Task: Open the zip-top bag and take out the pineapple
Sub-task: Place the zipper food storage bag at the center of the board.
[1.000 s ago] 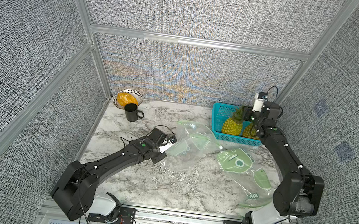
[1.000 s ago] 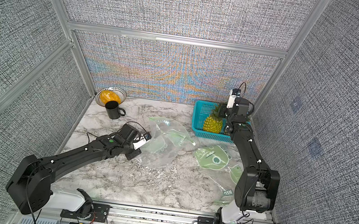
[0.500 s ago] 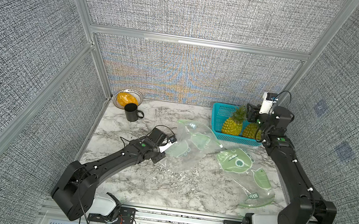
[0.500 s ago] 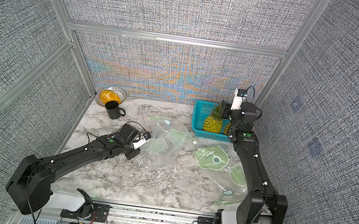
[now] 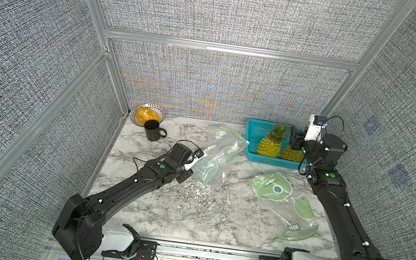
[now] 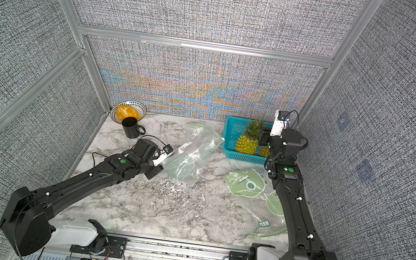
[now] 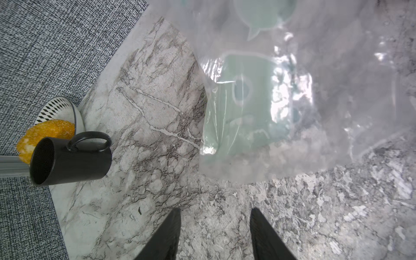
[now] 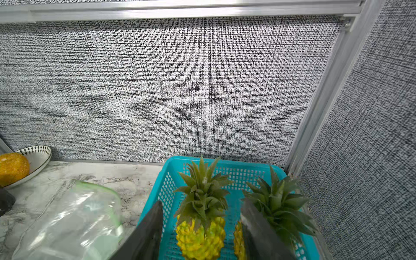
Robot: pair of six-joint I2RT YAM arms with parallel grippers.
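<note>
The zip-top bag [image 5: 213, 161], clear with pale green print, is seen lying crumpled on the marble table [image 5: 190, 215] just left of the teal basket [image 5: 255, 131]; nothing solid can be made out inside it. Two pineapples are found standing upright in the basket at the far right of the table: the taller pineapple [image 5: 270, 145] towards the bag side, and a second pineapple [image 5: 292, 154] beside it, partly hidden by the right arm in both top views.

The left gripper [image 7: 215, 210] is held low over the table with its jaws parted. Nothing is gripped, and the near edge of the bag is seen just ahead of the fingertips, not touching them. The right gripper [image 8: 202, 202] is poised above the basket with its jaws spread; the taller pineapple's crown is framed between them, with a gap on each side, so nothing is held.

A second printed bag [image 5: 282, 198] is spread flat near the right arm. A black mug [image 5: 152, 130] and a patterned bowl [image 5: 159, 109] holding an orange fruit [image 5: 147, 115] are set in the far left corner.
</note>
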